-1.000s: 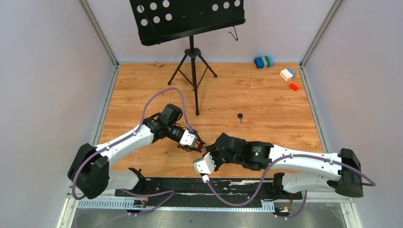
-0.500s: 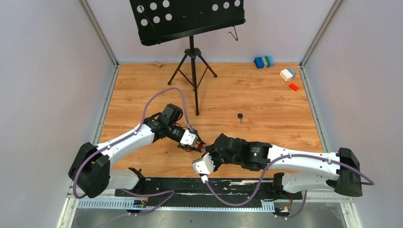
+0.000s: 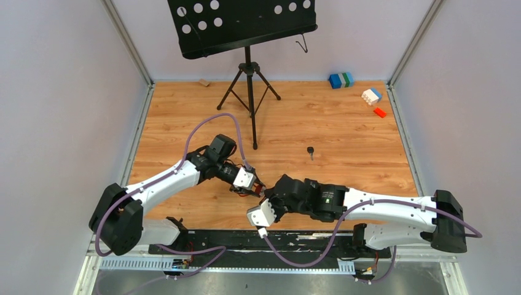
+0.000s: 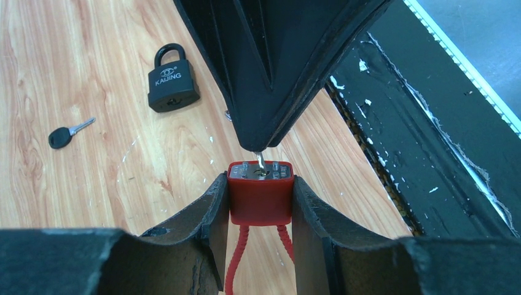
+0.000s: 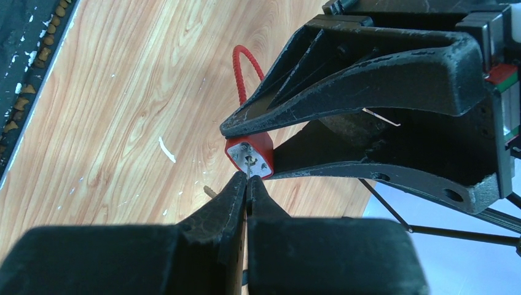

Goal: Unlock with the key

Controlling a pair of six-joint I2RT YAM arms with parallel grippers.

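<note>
My left gripper (image 4: 260, 184) is shut on a small red padlock (image 4: 260, 203) with a red cable shackle, its keyhole face turned away from the wrist. My right gripper (image 5: 247, 178) is shut on a key (image 5: 248, 166). Only the thin metal blade shows, and its tip sits in the keyhole of the red padlock (image 5: 258, 147). In the top view the two grippers meet at the red padlock (image 3: 257, 190), low on the wooden table. The key's head is hidden between the right fingers.
A black padlock (image 4: 173, 83) and a black-headed spare key (image 4: 69, 133) lie on the wood beyond the grippers. That spare key (image 3: 311, 151) also shows in the top view. A music stand (image 3: 249, 74) stands at the back. Toy blocks (image 3: 371, 96) lie at the far right.
The right arm has crept slightly to the left, toward the padlock. Both grips are unchanged.
</note>
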